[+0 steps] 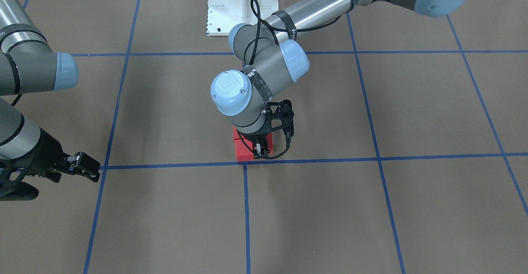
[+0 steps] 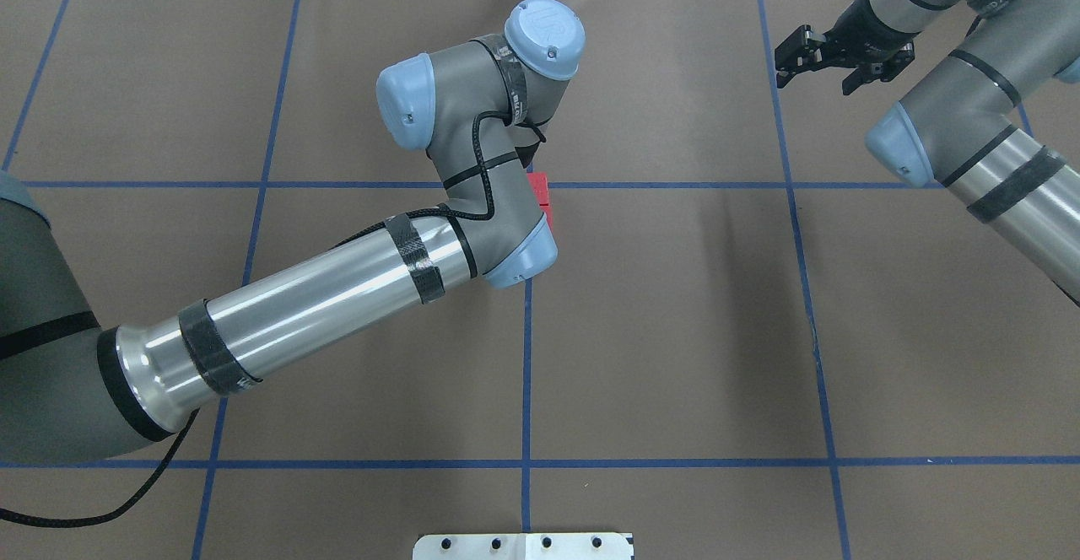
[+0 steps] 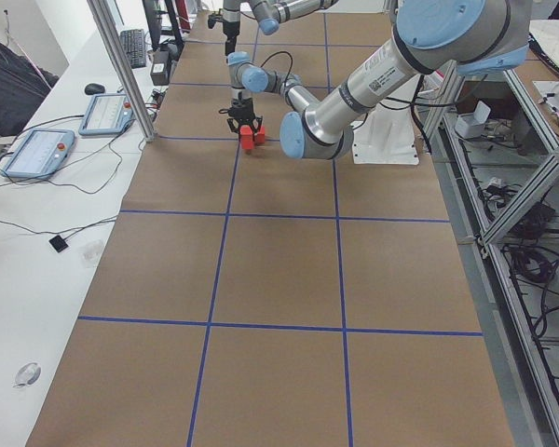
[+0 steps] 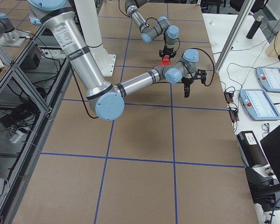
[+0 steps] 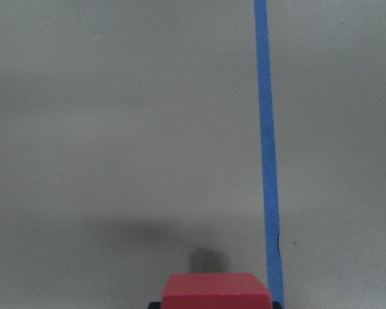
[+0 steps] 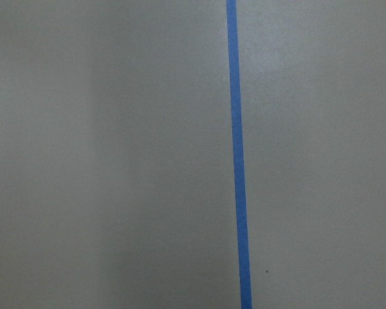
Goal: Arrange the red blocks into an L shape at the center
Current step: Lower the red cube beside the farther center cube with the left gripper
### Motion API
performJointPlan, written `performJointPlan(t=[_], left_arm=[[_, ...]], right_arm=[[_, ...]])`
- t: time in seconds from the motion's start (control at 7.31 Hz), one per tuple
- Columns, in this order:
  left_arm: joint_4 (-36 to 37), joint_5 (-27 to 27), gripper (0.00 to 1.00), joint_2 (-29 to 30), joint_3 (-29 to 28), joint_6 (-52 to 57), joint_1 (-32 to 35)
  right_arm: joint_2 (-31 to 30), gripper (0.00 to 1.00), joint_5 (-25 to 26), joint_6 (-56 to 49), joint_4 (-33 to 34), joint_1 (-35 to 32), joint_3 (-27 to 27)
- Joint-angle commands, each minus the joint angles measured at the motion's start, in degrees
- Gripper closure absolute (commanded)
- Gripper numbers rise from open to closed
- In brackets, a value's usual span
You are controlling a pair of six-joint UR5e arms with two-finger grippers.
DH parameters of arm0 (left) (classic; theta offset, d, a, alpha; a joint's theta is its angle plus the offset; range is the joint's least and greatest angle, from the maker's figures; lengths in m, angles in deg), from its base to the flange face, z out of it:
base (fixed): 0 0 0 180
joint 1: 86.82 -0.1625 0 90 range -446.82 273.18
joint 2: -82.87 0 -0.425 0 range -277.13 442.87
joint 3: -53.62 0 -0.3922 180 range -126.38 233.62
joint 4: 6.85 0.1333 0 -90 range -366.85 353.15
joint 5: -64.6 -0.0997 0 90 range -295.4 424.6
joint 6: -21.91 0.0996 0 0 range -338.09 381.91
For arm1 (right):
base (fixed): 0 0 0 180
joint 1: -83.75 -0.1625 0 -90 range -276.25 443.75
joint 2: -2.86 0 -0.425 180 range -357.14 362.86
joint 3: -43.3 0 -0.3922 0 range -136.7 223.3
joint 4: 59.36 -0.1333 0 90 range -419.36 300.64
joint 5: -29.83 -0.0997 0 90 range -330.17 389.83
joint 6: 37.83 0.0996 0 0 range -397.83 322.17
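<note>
— Red first: in the front-facing view the red blocks (image 1: 243, 152) sit bunched just on the robot's side of the center (image 1: 245, 164); the left gripper (image 1: 260, 149) is down at their edge, closed on one, so the coming move looks to be plain up-and-down, not a reach.

— And the right gripper (image 1: 88, 167)?

— Well apart, at the far grid line; the left arm is much the nearer; it has the job, I'd say.

— From overhead?

— Only a sliver of red (image 2: 541, 193) shows past the left wrist; that gripper is hidden under its own arm; the right gripper (image 2: 823, 62) has its fingers spread, with nothing between them.

— The side views?

— Small and far; red (image 3: 252, 138) beneath the left tool, red (image 4: 164, 60) again from the other end; I can't count three blocks or judge the L from either.

— The left wrist camera?

— One red block (image 5: 217, 291) at the bottom edge, dark slivers tight against both flanks; clamped on it, I'd judge; a blue tape line (image 5: 265, 148) runs just beside it; whether it rests on the paper is cut off.

— The right wrist?

— Bare brown paper and tape only.
</note>
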Motion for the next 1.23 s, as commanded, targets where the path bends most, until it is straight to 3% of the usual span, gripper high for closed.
performJointPlan(t=[0.0, 1.09], left_arm=[[-0.2, 0.0, 0.9, -0.1, -0.1, 0.0, 0.0], [-0.9, 0.0, 0.83, 0.1, 0.0, 0.0, 0.0]], right_arm=[[0.0, 0.01, 0.0, 0.0, 0.0, 0.0, 0.0], [0.1, 0.01, -0.3, 0.0, 0.0, -0.7, 0.0]])
